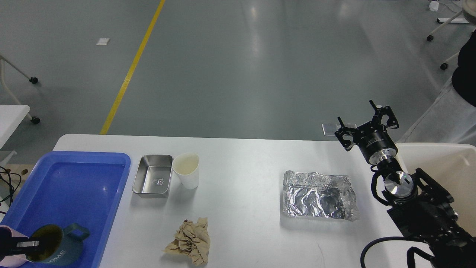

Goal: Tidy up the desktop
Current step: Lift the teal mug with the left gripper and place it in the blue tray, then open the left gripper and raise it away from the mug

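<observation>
Desktop (241, 175), a large smooth white rectangular tabletop with rounded corners, is occupying the lower half of the head view, its long axis running left to right and its far edge facing the grey floor.

A dark teal ceramic mug (55, 243) is being held inside the blue plastic tray (89, 163) at the near left. The left gripper (26, 247) is being seen pinching the mug's rim, one finger inside. The right gripper (368, 128) is being held above the far right corner with its fingers spread and nothing between them, beside the cream-white plastic bin (435, 156).

Still lying on the surface: a small stainless steel rectangular tin (153, 175), a white paper cup (187, 169) just beside it, a crumpled brown paper wad (190, 242) and a crumpled aluminium foil container (319, 195).

Risks are being judged as follows. The mug, gripped only by its rim, could tilt or slip on release. The paper cup is light and could be toppled against the tin. The foil could be crushed or dragged rather than lifted.
</observation>
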Available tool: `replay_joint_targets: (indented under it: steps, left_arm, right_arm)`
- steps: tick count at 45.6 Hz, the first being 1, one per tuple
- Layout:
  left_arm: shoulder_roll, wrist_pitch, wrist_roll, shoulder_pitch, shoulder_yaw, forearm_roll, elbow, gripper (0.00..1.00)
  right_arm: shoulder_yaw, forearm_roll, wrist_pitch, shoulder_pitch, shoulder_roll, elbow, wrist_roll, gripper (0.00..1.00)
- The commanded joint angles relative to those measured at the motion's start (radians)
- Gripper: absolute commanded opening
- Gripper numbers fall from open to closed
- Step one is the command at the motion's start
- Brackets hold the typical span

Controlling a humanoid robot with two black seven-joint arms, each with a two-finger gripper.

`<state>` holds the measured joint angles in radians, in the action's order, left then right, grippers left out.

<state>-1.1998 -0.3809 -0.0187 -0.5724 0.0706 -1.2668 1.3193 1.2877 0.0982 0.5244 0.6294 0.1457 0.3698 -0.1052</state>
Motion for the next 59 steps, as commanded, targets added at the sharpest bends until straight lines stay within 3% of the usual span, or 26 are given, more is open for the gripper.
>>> replay_joint_targets:
  steps: [1, 11, 33, 37, 46, 59]
  left_arm:
    - [0.026, 0.005, -0.001, 0.005, 0.005, 0.001, -0.029, 0.02]
    - [0.039, 0.007, -0.001, 0.006, 0.005, 0.003, -0.045, 0.04]
    - [0.031, 0.005, 0.0, 0.005, 0.005, 0.0, -0.041, 0.22]
    - [0.028, 0.007, 0.0, 0.005, 0.008, -0.002, -0.041, 0.31]
    - [0.003, 0.019, -0.001, 0.002, 0.031, 0.001, -0.032, 0.66]
    - [-0.089, 0.008, -0.018, 0.0, 0.095, 0.027, 0.051, 0.81]
  right_arm:
    - [-0.01, 0.0, -0.001, 0.001, 0.008, -0.002, -0.001, 1.0]
    - [-0.011, 0.0, -0.003, 0.0, 0.006, -0.002, -0.001, 1.0]
    - [-0.013, 0.0, -0.003, 0.0, 0.008, -0.002, -0.001, 1.0]
    - [-0.014, 0.0, -0.003, 0.001, 0.008, -0.002, -0.001, 1.0]
    - [-0.014, 0.0, -0.003, 0.003, 0.006, -0.002, -0.001, 1.0]
    - [-0.013, 0.0, -0.004, 0.01, 0.005, 0.0, -0.001, 1.0]
